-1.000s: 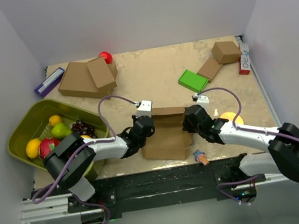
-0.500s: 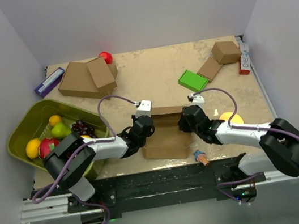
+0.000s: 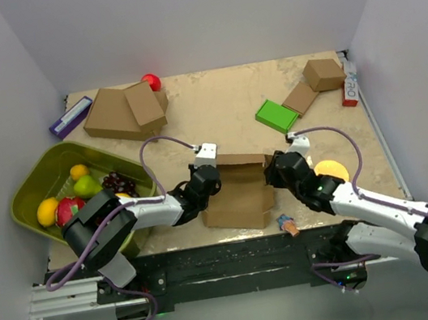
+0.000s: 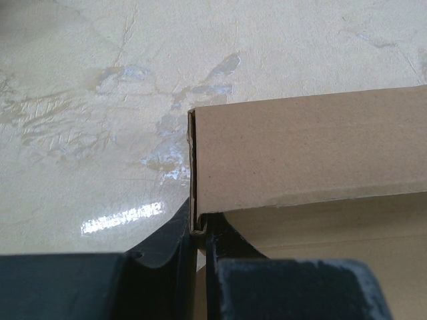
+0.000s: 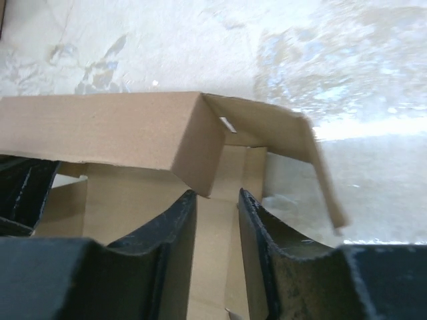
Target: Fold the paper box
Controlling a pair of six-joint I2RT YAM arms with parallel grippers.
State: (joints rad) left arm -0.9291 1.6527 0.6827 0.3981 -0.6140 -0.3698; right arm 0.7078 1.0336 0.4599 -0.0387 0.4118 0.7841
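Observation:
The paper box (image 3: pixel 240 195) lies partly folded at the near middle of the table, its back wall raised. My left gripper (image 3: pixel 205 180) is at its left end. In the left wrist view the gripper (image 4: pixel 198 230) is shut on the edge of the box's upright wall (image 4: pixel 313 143). My right gripper (image 3: pixel 273 173) is at the box's right end. In the right wrist view it (image 5: pixel 215 200) is open over the box floor. A folded-in side flap (image 5: pixel 199 143) hangs just above the left fingertip, and another flap (image 5: pixel 293 137) sticks out to the right.
A green bowl (image 3: pixel 26 179) of fruit sits at the left. Stacked brown boxes (image 3: pixel 119 110) and a red ball (image 3: pixel 151 81) are at the back left. A green block (image 3: pixel 276 114), a small brown box (image 3: pixel 323 73) and a flat yellow disc are on the right. A small object (image 3: pixel 287 225) lies near the front edge.
My right arm pushed in toward the box's right end, then drew back slightly right, and its elbow swung outward. The left gripper kept its hold and did not move.

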